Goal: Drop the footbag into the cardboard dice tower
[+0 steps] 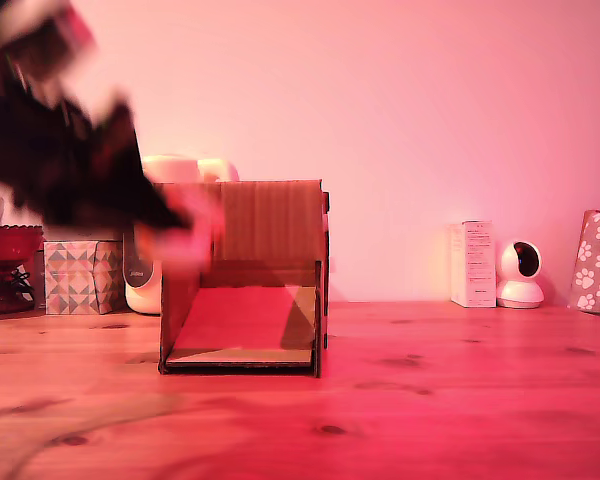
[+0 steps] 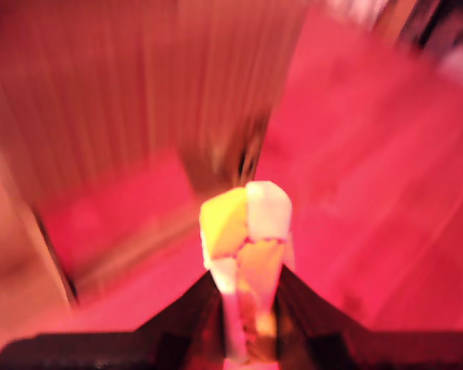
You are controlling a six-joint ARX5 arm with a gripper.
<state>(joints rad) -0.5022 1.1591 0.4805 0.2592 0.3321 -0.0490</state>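
Tool [image 2: 247,308] clamped narrow on footbag [image 2: 245,231], bag squeezed between jaws so it cannot slip in transit. Arm blurred, carried high beside upper corner of cardboard dice tower [image 1: 270,225], exterior view's left. Tower upright on counter [image 1: 430,400], lower front opening clear for roll-out. Judgement: release premature here.

footbag [image 2: 245,231] — yellow, orange, white panels | cardboard dice tower [image 1: 270,225] — brown, ribbed

White camera [image 1: 520,274], carton [image 1: 473,263], tissue box [image 1: 82,277].
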